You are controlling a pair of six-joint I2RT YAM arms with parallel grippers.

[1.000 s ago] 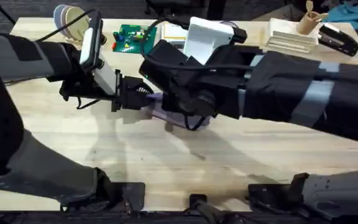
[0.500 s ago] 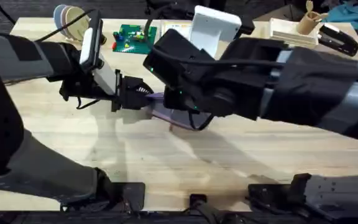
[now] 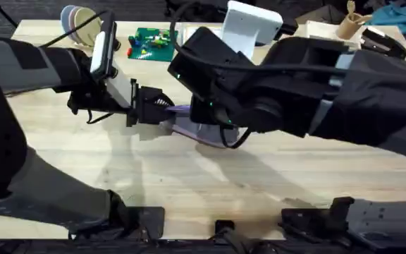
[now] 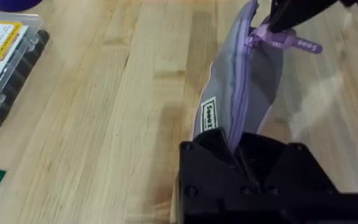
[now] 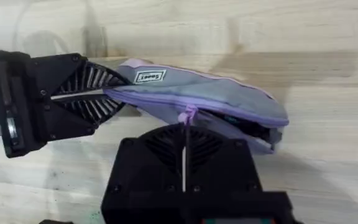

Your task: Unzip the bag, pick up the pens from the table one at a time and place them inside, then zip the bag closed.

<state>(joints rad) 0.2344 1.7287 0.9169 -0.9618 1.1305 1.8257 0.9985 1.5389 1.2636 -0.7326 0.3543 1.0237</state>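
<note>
Left gripper: fingers closed tight on the left end of the bag, near its small label. The right wrist view confirms the grip, fabric pinched flat between the black fingers.

Right gripper: closed on the purple zipper pull, midway along the bag. In the left wrist view the same pull sits under dark fingertips at the bag's far end, its tag sticking out sideways.

Bag: lavender pouch held above the table, centre of the surface, stretched between the two grippers. To the right of the pull the zipper appears parted, with a dark gap along the seam; how far it is open cannot be judged.

Obscured: in the overhead view the right arm covers most of the bag, leaving a purple strip visible.

Surface: light wooden planks. A clear box with a yellow label lies beyond the bag, well apart. At the far edge sit a green board and stacked bowls.
</note>
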